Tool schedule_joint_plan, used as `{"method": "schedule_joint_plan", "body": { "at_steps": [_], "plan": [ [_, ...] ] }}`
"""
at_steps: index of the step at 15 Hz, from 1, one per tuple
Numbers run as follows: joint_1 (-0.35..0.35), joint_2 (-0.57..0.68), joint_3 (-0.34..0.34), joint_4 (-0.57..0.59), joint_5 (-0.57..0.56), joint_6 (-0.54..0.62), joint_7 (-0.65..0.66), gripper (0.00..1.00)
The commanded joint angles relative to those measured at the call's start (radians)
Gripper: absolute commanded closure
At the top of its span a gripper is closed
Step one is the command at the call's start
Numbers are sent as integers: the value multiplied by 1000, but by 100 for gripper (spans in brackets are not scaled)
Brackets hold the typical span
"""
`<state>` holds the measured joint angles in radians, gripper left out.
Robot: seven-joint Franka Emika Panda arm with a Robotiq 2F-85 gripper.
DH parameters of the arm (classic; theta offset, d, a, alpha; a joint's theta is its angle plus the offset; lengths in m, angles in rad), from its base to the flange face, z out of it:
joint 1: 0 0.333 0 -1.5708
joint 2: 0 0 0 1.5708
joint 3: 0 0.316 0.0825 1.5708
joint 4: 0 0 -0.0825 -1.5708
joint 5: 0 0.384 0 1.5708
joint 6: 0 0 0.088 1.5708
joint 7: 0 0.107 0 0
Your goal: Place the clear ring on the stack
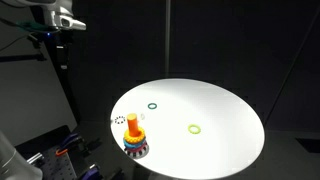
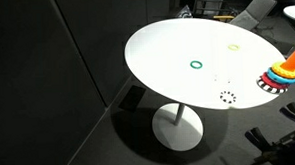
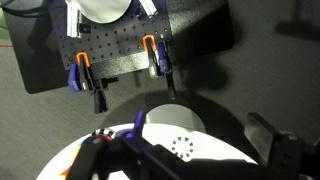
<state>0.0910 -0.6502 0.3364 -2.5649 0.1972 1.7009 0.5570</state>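
Bare tabletop surrounds the clear ring; the stack stands near it.

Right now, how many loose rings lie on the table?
4: the clear ring and the black-and-white ring beside the stack; the dark green ring and the yellow-green ring farther from it, apart.

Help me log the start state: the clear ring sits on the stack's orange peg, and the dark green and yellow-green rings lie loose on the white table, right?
No. The clear ring lies on the white table beside the stack, not on its peg; both exterior views show it. The dark green ring and yellow-green ring do lie loose.
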Motion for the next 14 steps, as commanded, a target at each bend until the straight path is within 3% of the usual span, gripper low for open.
{"method": "schedule_joint_plan", "body": {
  "at_steps": [1,8,14],
  "plan": [
    [8,2,-8,3,-5,-2,4,0],
    [-3,13,-6,12,-25,17,5,0],
    [-33,56,-18,35,-91,152,-1,0]
  ]
}}
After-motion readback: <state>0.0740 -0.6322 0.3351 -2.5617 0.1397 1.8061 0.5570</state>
